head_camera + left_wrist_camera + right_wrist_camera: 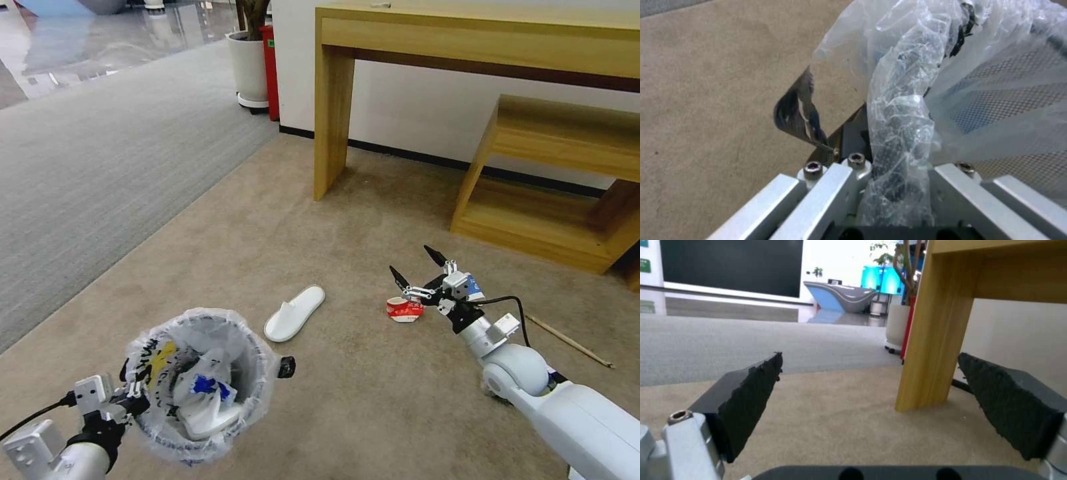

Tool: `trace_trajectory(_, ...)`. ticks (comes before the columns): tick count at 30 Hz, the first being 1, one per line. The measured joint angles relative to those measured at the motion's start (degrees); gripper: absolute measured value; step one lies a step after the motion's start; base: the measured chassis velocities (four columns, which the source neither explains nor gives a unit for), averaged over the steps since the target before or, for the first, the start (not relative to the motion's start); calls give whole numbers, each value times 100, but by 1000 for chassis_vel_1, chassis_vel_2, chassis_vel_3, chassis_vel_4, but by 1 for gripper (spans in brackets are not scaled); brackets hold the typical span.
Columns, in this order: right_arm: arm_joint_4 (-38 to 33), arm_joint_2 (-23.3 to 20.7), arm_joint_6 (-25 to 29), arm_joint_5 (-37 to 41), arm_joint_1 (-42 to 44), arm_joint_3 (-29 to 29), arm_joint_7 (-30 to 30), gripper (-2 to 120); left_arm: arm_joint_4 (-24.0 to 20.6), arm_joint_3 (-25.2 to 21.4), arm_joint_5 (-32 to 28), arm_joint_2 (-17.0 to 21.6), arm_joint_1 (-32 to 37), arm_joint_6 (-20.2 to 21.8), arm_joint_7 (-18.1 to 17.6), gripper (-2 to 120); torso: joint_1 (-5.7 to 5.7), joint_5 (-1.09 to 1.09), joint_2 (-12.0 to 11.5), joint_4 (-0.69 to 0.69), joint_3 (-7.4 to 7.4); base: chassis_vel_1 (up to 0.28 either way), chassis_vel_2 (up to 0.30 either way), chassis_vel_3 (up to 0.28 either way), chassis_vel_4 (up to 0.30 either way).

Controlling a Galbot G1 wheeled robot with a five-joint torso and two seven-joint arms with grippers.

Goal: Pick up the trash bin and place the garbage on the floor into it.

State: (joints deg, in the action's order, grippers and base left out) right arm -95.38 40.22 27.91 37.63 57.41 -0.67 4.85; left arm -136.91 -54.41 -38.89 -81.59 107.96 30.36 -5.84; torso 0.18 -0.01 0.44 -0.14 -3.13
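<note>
Here the left gripper [130, 399], at about 7 o'clock in the head view, is clamped on the rim of the trash bin [200, 383]. The left wrist view shows the crinkled liner bag [902, 133] bunched between its closed jaws, with mesh wall beside it. This hold appears meant to keep the bin mouth upward and within the other arm's reach, so litter can be dropped in. The bin already contains a white slipper [207, 417] and a piece with blue print [205, 385].

To the right, a second white slipper [294, 313] lies on the beige carpet [347, 400] near centre, just beyond the bin and apart from it.

At about 3 o'clock, the right gripper [417, 269] is held low with its jaws spread wide and empty; the right wrist view shows both black pads [751, 396] with bare carpet between them. A crushed red paper cup [404, 309] lies just beneath and beside it, likely the item being addressed. A blue-and-white cup [474, 287] sits partly behind the wrist.

At 4 o'clock, a wooden stick [568, 341] lies well apart from the cups.

Obstructions: the wooden desk leg [331, 120] and the low wooden shelf unit [553, 187] stand at 1 o'clock, limiting forward reach. The grey carpet strip [100, 153] runs at 10 o'clock.
</note>
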Motion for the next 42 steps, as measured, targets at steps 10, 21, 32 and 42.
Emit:
trace_trajectory(10, 38, 28, 21, -11, 68, -49, 7, 100, 45, -58, -25, 20, -9, -1, 12, 1, 0, 1, 0, 0, 0, 0, 0, 0, 0)
trace_trajectory(21, 59, 6, 44, -38, 107, -116, 26, 100, 62, -55, -27, 11, -25, -2, 35, 1, 0, 1, 0, -1, 0, 0, 0, 0, 0)
trace_trajectory(32, 62, 27, 45, -85, 98, -116, 31, 100, 56, -58, -31, 17, -12, -2, 40, 1, 0, 1, 0, 0, 0, 15, 7, 12, 15)
trace_trajectory(42, 81, 43, 58, -164, 98, -113, 31, 100, 54, -41, -25, 7, -20, -21, 24, 1, 0, 0, 0, 0, 0, 40, 36, 34, 29)
